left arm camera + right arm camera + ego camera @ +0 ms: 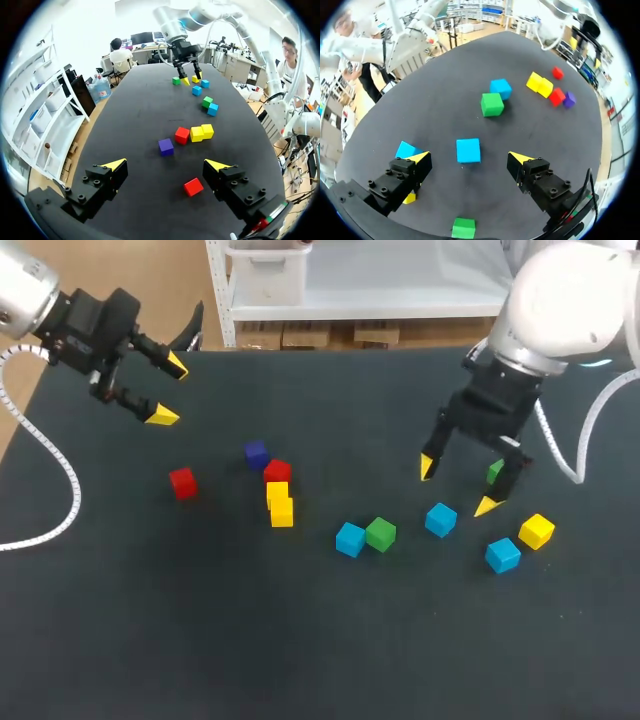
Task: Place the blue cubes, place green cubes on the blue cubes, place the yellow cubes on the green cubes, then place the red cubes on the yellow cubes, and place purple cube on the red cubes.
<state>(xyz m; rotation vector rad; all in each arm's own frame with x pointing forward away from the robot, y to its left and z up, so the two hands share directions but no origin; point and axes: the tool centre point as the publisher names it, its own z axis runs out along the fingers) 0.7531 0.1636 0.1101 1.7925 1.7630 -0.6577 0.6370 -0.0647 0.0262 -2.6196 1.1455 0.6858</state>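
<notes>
Right pincer (470, 158) hangs spread wide and empty. The near blue cube (468, 150) sits on the tabletop (300, 660), framed in the gap between its fingers with neither finger touching it. It reads as lined up for a first pick, since blue is the base layer (my guess only). Left pincer (170, 390) sits over the far left corner, also spread and empty, well apart from every cube, likely to leave room. Nothing is stacked: every cube lies single on the tabletop. The edge blue cube (502, 555) and lone yellow cube (537, 531) lie near each other on the right pincer's outer side. The paired blue cube (350, 539) touches the front green cube (380, 533) toward the middle. Further left, the row red cube (277, 472) and the two yellow cubes (280, 502) form a touching line. The purple cube (256, 454) is just beside the red end, and the lone red cube (182, 482) lies apart. The head view half hides the back green cube (463, 228) behind a right finger, while the right wrist view shows it whole, under the pincer. That view also shows the near blue cube centred in the gap, where the head view puts it merely just in front of the tips. How high the tips hang I can't tell. The left wrist view puts the lone red cube nearest the left pincer, below its gap, with the right arm far across. Each view shows both arms together.
</notes>
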